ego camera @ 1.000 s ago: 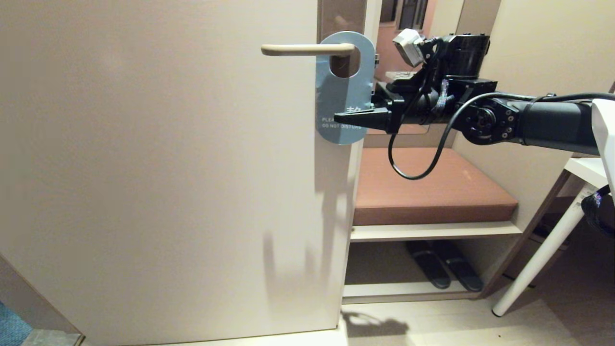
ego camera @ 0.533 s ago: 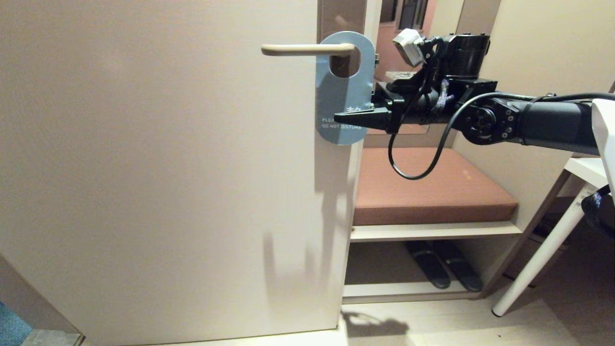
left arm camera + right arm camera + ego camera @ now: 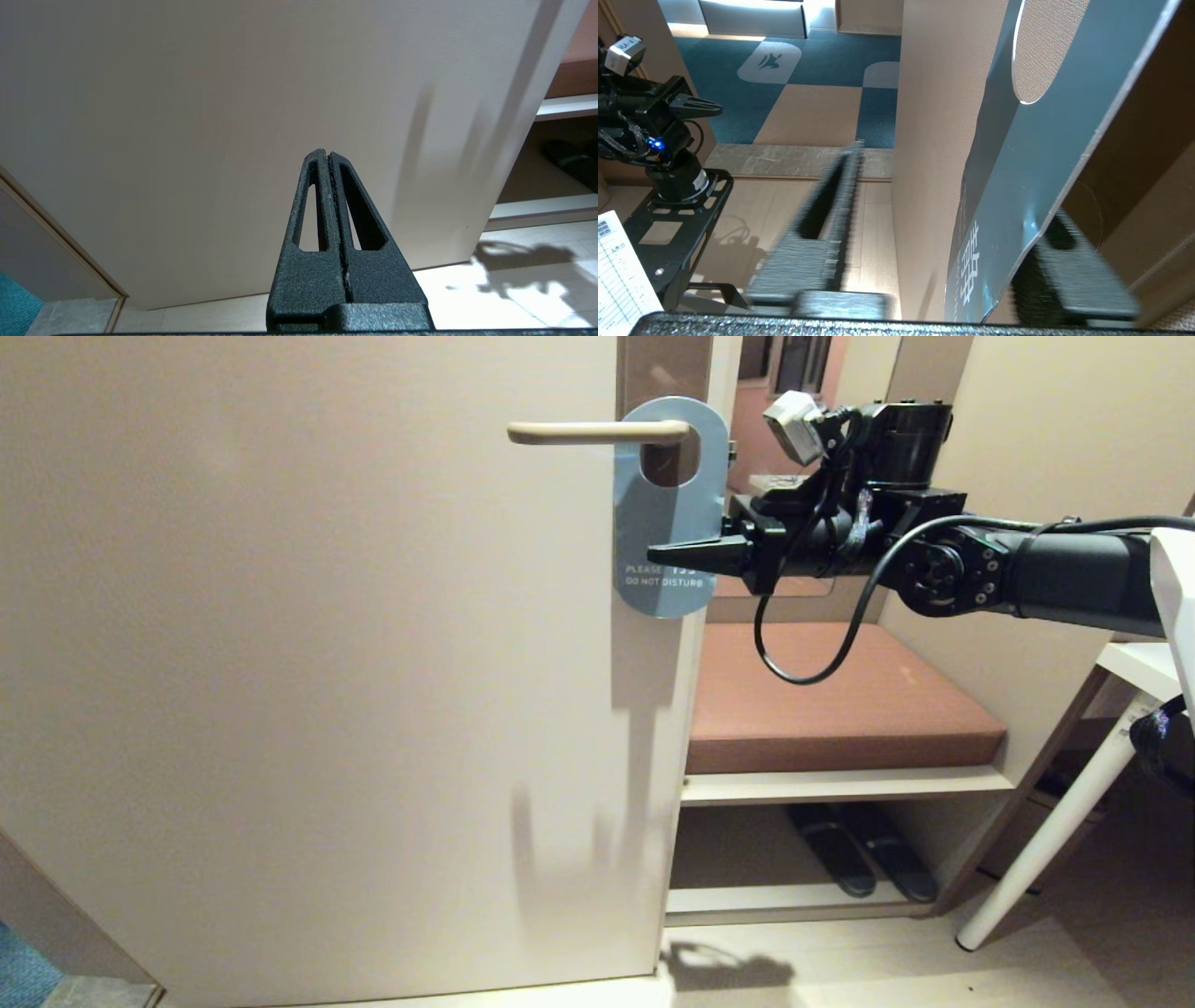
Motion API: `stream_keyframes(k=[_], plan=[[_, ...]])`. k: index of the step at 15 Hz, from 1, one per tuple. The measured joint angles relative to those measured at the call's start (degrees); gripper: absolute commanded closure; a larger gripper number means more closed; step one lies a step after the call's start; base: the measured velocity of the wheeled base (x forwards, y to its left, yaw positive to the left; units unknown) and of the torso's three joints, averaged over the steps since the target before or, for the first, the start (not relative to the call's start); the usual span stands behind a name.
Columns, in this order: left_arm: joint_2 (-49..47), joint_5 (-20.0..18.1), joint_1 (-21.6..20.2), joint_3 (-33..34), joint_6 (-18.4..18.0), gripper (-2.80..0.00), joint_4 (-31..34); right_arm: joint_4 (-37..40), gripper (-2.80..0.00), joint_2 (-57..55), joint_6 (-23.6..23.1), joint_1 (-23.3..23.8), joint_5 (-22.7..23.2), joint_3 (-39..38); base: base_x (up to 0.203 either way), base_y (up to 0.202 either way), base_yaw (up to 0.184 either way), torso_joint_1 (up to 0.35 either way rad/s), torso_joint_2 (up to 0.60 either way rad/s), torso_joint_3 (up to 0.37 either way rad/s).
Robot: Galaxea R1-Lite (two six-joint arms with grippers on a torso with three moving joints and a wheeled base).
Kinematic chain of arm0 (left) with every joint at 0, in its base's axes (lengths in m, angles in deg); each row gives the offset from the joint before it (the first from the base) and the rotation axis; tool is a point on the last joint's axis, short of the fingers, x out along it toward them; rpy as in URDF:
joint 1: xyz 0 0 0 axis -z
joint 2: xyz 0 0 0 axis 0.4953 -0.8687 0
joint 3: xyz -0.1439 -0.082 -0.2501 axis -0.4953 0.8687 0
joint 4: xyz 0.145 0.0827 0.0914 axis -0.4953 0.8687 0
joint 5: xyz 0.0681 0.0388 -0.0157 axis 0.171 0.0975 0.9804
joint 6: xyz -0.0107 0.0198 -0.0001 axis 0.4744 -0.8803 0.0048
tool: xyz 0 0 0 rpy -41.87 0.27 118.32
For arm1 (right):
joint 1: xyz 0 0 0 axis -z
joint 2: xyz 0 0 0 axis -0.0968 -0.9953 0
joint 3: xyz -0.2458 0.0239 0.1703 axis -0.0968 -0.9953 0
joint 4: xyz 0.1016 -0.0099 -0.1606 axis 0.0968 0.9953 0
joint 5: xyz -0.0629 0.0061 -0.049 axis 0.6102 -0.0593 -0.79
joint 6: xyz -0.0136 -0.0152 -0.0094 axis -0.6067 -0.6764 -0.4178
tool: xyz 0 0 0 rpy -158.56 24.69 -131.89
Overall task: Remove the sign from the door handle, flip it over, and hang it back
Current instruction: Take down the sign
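While I watch the head view, the sign [image 3: 668,509] hangs blue-grey side out in the upper middle of the frame, its round hole over the door handle [image 3: 597,430], a slim beige bar that runs leftward from the tall brown plate [image 3: 663,373] at the top of the door [image 3: 308,663]. My right gripper [image 3: 686,553] reaches in level from the right of the frame, one dark finger lying across the face of the sign just above the words "DO NOT DISTURB". I cannot tell from here whether the fingers pinch the card. To the lower right sit a brown cushion [image 3: 840,700] on a shelf, dark slippers [image 3: 859,859] beneath it, and a white table leg [image 3: 1055,831].

On the left wrist view, my left gripper [image 3: 329,156] stands at the bottom centre with its two fingers pressed flat together, nothing between them, and the plain door [image 3: 233,116] fills the frame behind.

On the right wrist view, the sign [image 3: 1045,154] slants from the upper right down to the bottom centre, its face seen at an angle. One blurred finger [image 3: 822,233] sits left of it and the other [image 3: 1073,270] right of it, so the card lies between them with a wide gap on the left side; they are not shut on it.
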Motion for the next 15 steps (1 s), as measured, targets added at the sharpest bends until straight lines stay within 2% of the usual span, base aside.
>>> stream_keyframes(k=[15], plan=[[0.0,0.0,0.0,0.0,-0.02,0.0,0.0,0.0,0.0,0.07,-0.17,-0.02,-0.73,-0.06,0.0,0.0,0.0,0.0,0.0,0.0]])
